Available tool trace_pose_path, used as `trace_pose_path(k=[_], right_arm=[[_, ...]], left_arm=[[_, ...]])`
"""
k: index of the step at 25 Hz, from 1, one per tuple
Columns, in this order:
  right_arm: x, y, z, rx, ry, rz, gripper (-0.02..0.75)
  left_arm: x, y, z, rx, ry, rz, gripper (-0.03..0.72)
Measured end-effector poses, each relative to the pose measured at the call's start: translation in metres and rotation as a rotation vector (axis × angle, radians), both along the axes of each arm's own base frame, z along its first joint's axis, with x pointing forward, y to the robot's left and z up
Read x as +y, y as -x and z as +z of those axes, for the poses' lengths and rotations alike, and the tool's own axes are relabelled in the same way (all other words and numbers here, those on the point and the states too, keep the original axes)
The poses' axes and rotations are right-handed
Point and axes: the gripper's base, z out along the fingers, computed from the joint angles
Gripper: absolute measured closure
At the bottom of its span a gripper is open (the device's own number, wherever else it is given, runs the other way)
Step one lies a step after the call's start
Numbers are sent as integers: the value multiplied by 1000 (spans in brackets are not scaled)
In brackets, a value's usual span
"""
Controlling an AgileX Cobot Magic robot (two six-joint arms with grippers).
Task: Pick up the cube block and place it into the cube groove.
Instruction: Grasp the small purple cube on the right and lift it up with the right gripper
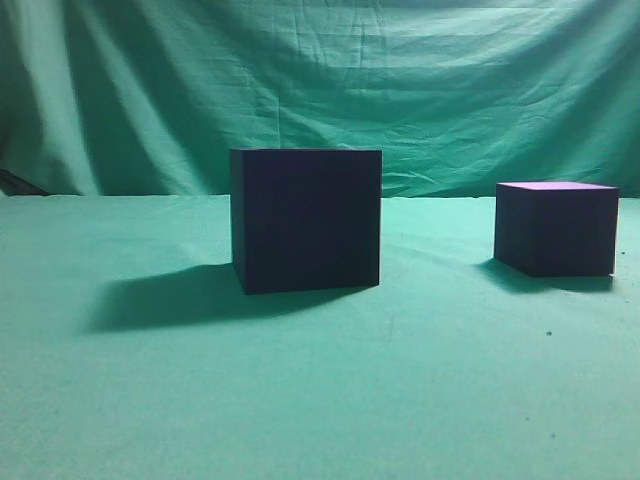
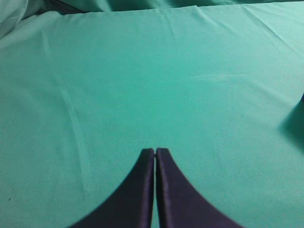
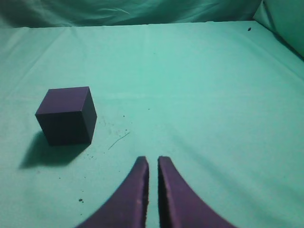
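Observation:
The cube block (image 1: 556, 227), small and dark purple with a lighter top, stands on the green cloth at the right. The right wrist view shows it (image 3: 66, 115) ahead and to the left of my right gripper (image 3: 153, 161), well apart from it. The right jaws are empty and nearly together, with only a thin gap. The cube groove (image 1: 306, 219), a larger near-black box, stands at the centre of the exterior view. My left gripper (image 2: 155, 152) is shut and empty over bare cloth. Neither gripper shows in the exterior view.
Green cloth covers the table (image 1: 320, 390) and hangs as a backdrop (image 1: 320, 80). A dark sliver and a shadow at the right edge of the left wrist view (image 2: 294, 126) lie off to the right of the left gripper. Small dark specks lie near the cube block.

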Motion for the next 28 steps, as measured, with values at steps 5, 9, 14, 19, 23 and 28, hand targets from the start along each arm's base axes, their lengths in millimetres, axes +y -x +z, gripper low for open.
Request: trace_pose_path(k=[5,9,14,19,23,28], right_arm=[[0,0,0,0,0,0,691],[0,0,0,0,0,0,691],[0,0,0,0,0,0,691],[0,0,0,0,0,0,691],[0,0,0,0,0,0,691],[0,-1,3,-32,-6,-2,691]], left_arm=[[0,0,0,0,0,0,688],[0,0,0,0,0,0,688],[0,0,0,0,0,0,688],[0,0,0,0,0,0,688],[0,0,0,0,0,0,688],[0,0,0,0,0,0,688]])
